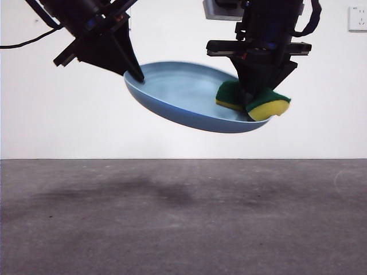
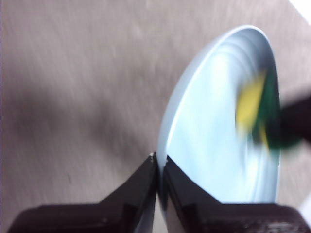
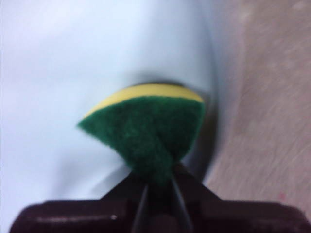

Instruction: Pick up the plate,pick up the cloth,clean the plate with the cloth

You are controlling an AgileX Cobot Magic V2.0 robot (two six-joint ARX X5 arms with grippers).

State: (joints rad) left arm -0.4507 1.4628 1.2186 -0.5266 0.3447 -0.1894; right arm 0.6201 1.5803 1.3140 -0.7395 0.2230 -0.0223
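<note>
The left gripper (image 1: 137, 74) reaches down at a slant from the upper left of the front view, and its two black jaws are pinched tight on the rim of the plate (image 1: 183, 94). The plate hangs in the air well above the gray table (image 1: 183, 223), tilted so that the gripped edge sits higher and the far edge dips lower. In the left wrist view the same gripper (image 2: 159, 162) has the thin rim of the plate (image 2: 214, 126) squeezed between its jaws, one on each face.

The right gripper (image 1: 252, 103) comes down at a slant from above, jaws closed on the sponge (image 1: 255, 102), which is folded up between them. The sponge sits in the plate near its lower rim, yellow side down, and appears pressed to the surface. From the right wrist, the gripper (image 3: 158, 182) grips the green top of the sponge (image 3: 146, 121) over the pale plate (image 3: 58, 73).

Below the plate the table is open, with a plain white wall (image 1: 57, 126) behind.
</note>
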